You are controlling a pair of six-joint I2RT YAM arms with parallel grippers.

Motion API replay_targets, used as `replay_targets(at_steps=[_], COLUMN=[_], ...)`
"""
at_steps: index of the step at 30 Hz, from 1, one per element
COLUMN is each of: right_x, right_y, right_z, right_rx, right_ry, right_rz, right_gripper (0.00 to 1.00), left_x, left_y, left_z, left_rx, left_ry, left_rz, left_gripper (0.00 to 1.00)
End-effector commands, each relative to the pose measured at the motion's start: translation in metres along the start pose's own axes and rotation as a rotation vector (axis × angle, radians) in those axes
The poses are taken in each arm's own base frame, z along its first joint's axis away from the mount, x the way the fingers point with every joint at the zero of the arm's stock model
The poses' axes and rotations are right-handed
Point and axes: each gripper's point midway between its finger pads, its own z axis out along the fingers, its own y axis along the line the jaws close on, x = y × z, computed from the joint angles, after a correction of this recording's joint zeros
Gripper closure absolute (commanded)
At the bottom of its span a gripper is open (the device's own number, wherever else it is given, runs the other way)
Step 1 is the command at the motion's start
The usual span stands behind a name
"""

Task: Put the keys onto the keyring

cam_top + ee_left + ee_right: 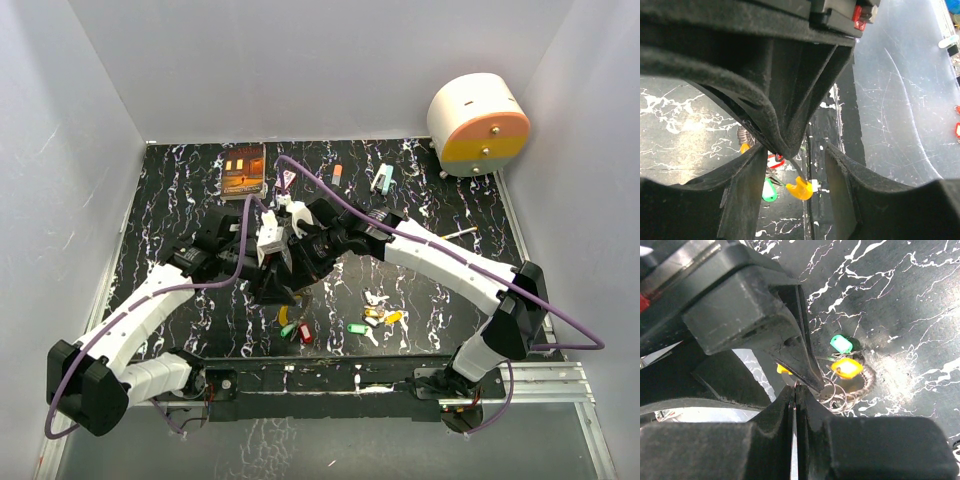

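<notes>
My right gripper [795, 389] is shut on a thin silvery blade that ends in a yellow key head [782, 370]. In the left wrist view its closed tips [784, 150] come down from above, and the yellow key [800, 188] hangs below them. My left gripper [795, 200] is open, with its jaws either side of that key and not touching it. Both grippers meet at mid-table [290, 270]. A green tag [841, 344], a yellow tag [846, 368] and small wire rings [836, 396] lie bunched on the table. I can make out the large keyring, a coiled arc by the tags.
Loose keys lie near the front edge: green [289, 328] and red [306, 334], then green [357, 328] and yellow [393, 317]. A book [244, 170], small items at the back and a white-and-orange drum [478, 124] stand farther off. The large keyring lies by the tags.
</notes>
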Motion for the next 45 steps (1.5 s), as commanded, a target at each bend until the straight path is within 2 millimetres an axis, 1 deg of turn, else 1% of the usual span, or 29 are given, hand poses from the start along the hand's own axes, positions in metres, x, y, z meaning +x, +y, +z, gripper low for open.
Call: replay_targets(at_steps=[1, 10, 17, 22, 30, 34, 45], right_x=[-0.029, -0.028, -0.031, -0.032, -0.023, -0.021, -0.016], right_y=[0.024, 0.033, 0.034, 0.036, 0.034, 0.035, 0.032], right_z=[-0.017, -0.017, -0.015, -0.018, -0.019, -0.022, -0.026], right_rx=[-0.051, -0.096, -0.095, -0.1, -0.097, -0.096, -0.088], right_ry=[-0.111, -0.091, -0.091, -0.096, -0.082, -0.08, -0.079], right_rz=[-0.034, 0.016, 0.032, 0.029, 0.034, 0.032, 0.028], right_gripper=[0.93, 0.93, 0.93, 0.93, 0.93, 0.93, 0.93], left_x=[-0.011, -0.006, -0.005, -0.005, -0.008, -0.007, -0.001], left_y=[0.0, -0.004, -0.009, -0.009, -0.009, -0.01, -0.018], left_z=[-0.001, 0.0, 0.003, 0.002, 0.0, -0.001, -0.003], left_rx=[-0.003, 0.013, 0.032, 0.027, 0.021, 0.028, 0.052], left_ry=[-0.007, 0.014, 0.021, 0.032, 0.044, 0.053, 0.066], left_rz=[0.059, 0.092, 0.096, 0.117, 0.159, 0.168, 0.189], left_gripper=[0.53, 0.55, 0.57, 0.66, 0.73, 0.76, 0.75])
